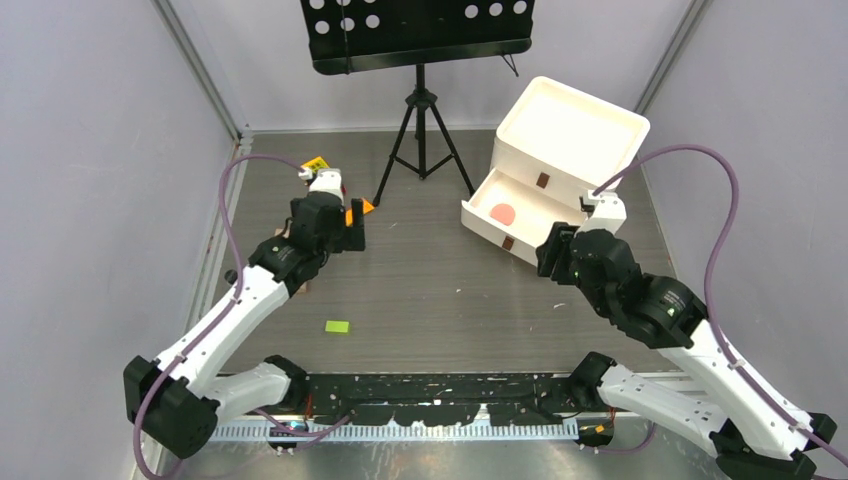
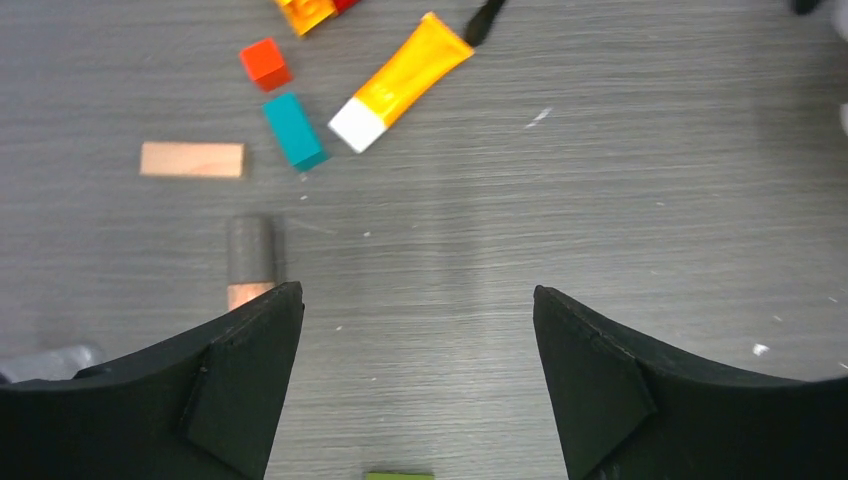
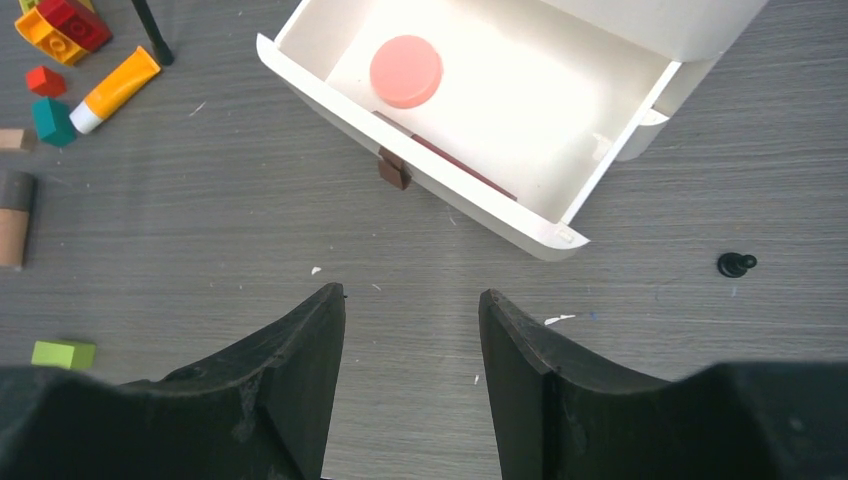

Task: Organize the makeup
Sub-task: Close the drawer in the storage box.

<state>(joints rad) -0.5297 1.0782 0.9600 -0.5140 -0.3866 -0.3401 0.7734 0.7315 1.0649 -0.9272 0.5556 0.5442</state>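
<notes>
Makeup sits in two places; the white drawer box (image 1: 570, 125) stands far right, its drawer (image 3: 540, 110) pulled out; the orange tube (image 2: 405, 85) lies on the table (image 2: 620, 200) ahead of the left gripper (image 2: 418, 310), well apart, long axis diagonal, white cap nearest the fingers; the left arm is judged the nearer; the pink compact (image 3: 406, 71) rests inside the drawer. Left gripper: spread wide, holding nothing. Right gripper (image 3: 412, 300): partly parted, empty, facing the drawer.
</notes>
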